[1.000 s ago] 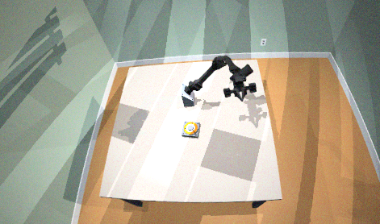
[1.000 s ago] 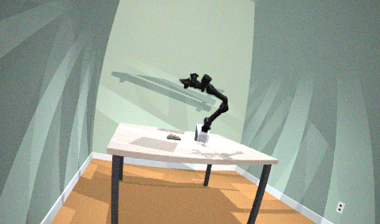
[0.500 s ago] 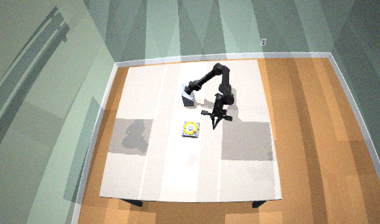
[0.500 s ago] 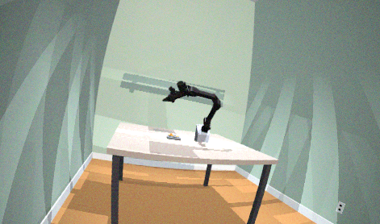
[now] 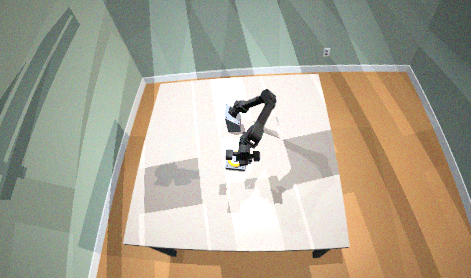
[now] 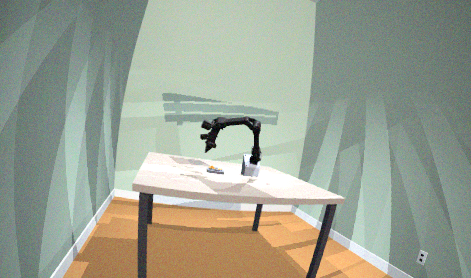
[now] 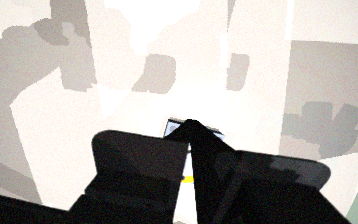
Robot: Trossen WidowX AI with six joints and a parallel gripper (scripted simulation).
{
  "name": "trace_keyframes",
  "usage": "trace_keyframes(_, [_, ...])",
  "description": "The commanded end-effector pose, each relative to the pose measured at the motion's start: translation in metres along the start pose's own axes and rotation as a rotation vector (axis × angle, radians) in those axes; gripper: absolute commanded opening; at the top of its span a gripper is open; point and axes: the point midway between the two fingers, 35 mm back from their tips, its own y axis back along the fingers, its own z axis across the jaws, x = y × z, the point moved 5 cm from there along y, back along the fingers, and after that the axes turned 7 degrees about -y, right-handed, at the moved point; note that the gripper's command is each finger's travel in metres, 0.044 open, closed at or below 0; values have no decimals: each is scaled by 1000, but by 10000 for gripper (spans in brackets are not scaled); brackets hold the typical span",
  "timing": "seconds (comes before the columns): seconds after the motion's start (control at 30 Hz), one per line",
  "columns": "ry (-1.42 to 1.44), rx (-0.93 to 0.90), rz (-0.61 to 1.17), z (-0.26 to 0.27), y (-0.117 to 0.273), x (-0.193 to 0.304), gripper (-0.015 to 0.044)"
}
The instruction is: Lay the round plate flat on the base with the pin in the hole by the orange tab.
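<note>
Exterior view: the gripper (image 6: 208, 149) hangs in the air above the plate (image 6: 215, 170), not touching it.
Claw: pressed together, holding nothing.
Plate: on its base (image 5: 234, 167) on the table (image 5: 178, 210), near the arm's foot.

Pale green walls (image 6: 228, 60) streaked with shadow enclose an orange wood floor (image 6: 213, 250) and a white dark-legged table (image 6: 188, 182).
</note>
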Motion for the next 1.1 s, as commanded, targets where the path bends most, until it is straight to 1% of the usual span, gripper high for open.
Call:
trace_keyframes(0.0, [-18,-144,236,-29,-40,41,0])
trace_keyframes(0.13, [-20,-159,253,-39,-45,40,0])
trace_keyframes(0.33, [-20,-159,253,-39,-46,40,0])
trace_keyframes(0.63, [-20,-161,253,-31,-90,52,0])
trace_keyframes(1.07, [-21,-161,253,-24,-88,57,0])
